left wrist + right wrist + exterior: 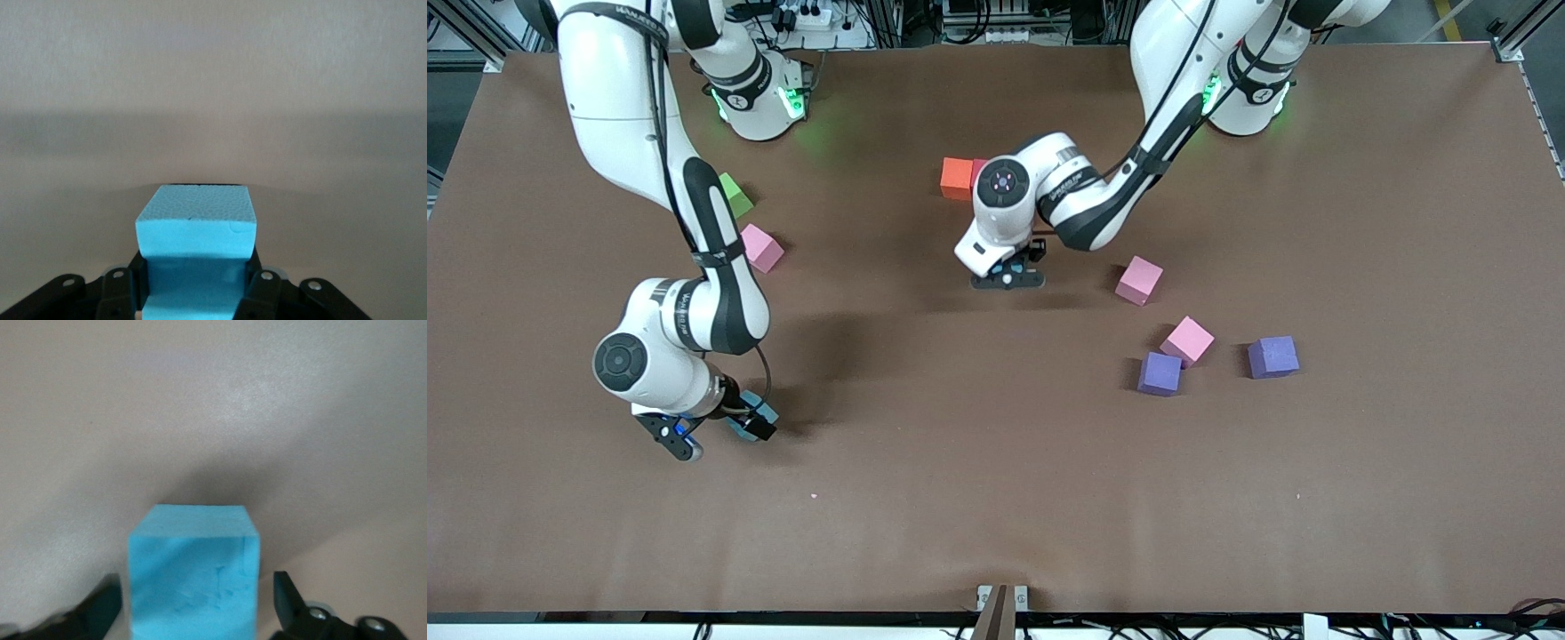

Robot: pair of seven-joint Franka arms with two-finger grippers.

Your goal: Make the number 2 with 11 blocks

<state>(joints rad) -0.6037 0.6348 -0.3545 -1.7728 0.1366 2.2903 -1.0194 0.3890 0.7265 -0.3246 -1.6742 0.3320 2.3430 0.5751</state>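
My left gripper (pixel 1009 274) (pixel 195 283) is over the middle of the table, shut on a blue block (pixel 195 227) (pixel 1015 265). My right gripper (pixel 716 436) (pixel 200 603) is low at the right arm's end, open. A second blue block (pixel 193 577) (pixel 764 412) stands between its fingers with a gap on each side. An orange block (pixel 957 178) lies next to the left arm's hand, a reddish one half hidden beside it. Loose pink blocks (pixel 761 247) (pixel 1139 280) (pixel 1188 340) and purple blocks (pixel 1160 373) (pixel 1272 356) lie scattered. No digit shape shows.
A green cube (pixel 734 194) sits partly hidden by the right arm, just farther from the front camera than the pink block there. The brown table (pixel 996 516) is bare along the front camera's edge.
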